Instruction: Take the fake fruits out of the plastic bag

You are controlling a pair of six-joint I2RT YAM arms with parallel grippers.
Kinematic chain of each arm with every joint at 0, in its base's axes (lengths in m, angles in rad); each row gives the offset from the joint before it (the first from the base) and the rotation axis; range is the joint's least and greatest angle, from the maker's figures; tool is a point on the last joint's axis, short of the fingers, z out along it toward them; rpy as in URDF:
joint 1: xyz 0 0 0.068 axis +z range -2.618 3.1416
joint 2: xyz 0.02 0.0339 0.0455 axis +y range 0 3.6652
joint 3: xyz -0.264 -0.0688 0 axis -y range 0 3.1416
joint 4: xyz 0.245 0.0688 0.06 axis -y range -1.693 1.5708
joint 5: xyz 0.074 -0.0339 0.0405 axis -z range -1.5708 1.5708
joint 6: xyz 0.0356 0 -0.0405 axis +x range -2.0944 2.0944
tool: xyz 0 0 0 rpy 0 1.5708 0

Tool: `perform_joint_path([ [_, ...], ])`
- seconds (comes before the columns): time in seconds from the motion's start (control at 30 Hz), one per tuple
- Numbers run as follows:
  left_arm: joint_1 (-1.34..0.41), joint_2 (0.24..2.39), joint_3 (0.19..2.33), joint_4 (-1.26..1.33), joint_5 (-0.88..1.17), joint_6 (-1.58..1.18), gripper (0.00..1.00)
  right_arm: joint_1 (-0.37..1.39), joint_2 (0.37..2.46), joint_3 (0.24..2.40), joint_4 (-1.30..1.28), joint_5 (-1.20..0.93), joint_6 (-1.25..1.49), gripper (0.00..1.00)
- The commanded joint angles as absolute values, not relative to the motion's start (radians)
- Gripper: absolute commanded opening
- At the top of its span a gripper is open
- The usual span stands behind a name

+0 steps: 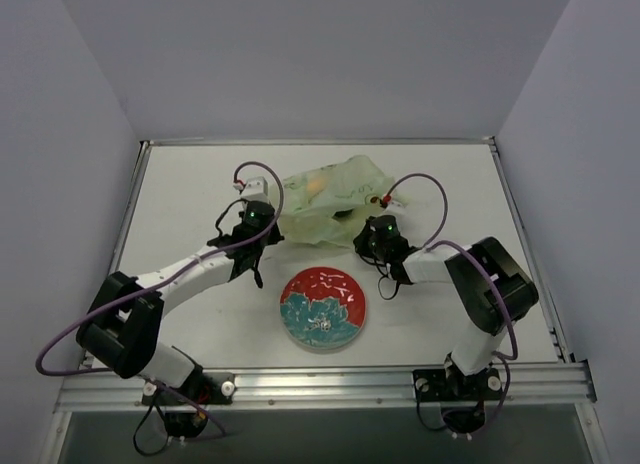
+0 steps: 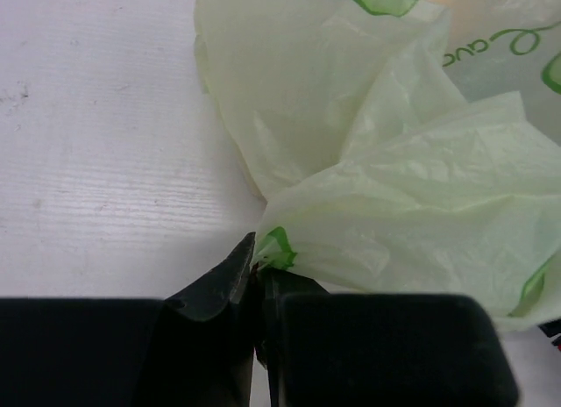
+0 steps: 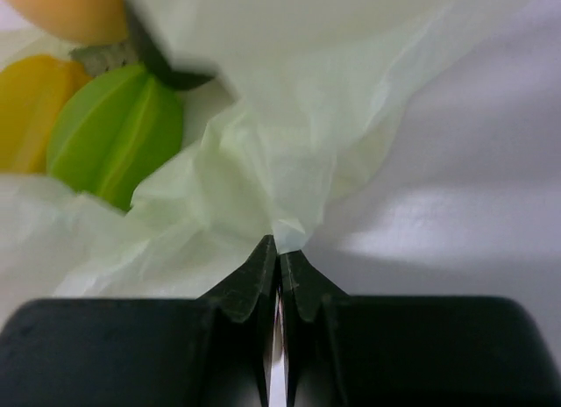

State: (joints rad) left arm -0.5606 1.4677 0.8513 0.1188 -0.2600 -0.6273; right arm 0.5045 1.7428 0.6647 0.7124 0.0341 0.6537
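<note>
The bag (image 1: 335, 196) lies crumpled at the far middle of the worktop (image 1: 180, 199), its long axis running 9 to 3 o'clock in the top view. It sits between my two claws. My left claw (image 2: 260, 267) is closed on a green-printed fold at the bag's left end, so the bag spreads away from it toward 1 o'clock. My right claw (image 3: 279, 249) is pinched tight on a twist of film at the near right corner.

From that right claw the fruits sit at 10 to 11 o'clock, close by. The light green fruit (image 3: 114, 135) is nearest, the yellow fruit (image 3: 35, 109) is beside it at 9, and the orange fruit (image 3: 70, 8) is above them. My right arm is the nearer one, so I judge the fruits must come out on that side.

I cannot find the dark green fruit. A dark shape by the light green fruit is too blurred to name. The orange fruit is cut off by the picture's edge. I cannot tell where the bag's mouth opens. The plate (image 1: 323, 307) lies at 6 o'clock of the bag, apart from it.
</note>
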Motion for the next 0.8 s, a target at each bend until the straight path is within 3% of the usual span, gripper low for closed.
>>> perform_joint_path([
  [0.0, -0.56, 1.347, 0.847, 0.169, -0.184, -0.623, 0.06, 0.566, 1.597, 0.617, 0.658, 0.083, 0.615, 0.02],
  [0.1, -0.568, 1.258, 0.838, 0.099, -0.123, -0.632, 0.31, 0.61, 1.458, 0.597, 0.56, 0.12, 0.594, 0.06],
  [0.13, -0.574, 1.231, 0.838, 0.072, -0.117, -0.635, 0.46, 0.612, 1.4, 0.595, 0.519, 0.124, 0.589, 0.07],
  [0.23, -0.632, 1.1, 0.831, -0.073, -0.144, -0.652, 0.54, 0.612, 1.347, 0.62, 0.453, 0.152, 0.574, 0.06],
  [0.37, -0.73, 0.941, 0.85, -0.317, -0.244, -0.722, 0.52, 0.609, 1.385, 0.663, 0.44, 0.158, 0.568, 0.03],
  [0.53, -0.842, 0.836, 0.822, -0.402, -0.212, -0.822, 0.26, 0.615, 1.44, 0.686, 0.474, 0.15, 0.581, 0.02],
  [0.63, -0.974, 0.871, 0.844, -0.367, -0.251, -0.861, 0.18, 0.623, 1.434, 0.681, 0.486, 0.147, 0.594, 0.01],
  [0.77, -1.176, 1.053, 0.983, -0.336, -0.435, -0.807, 0.18, 0.629, 1.402, 0.683, 0.471, 0.152, 0.584, 0.01],
])
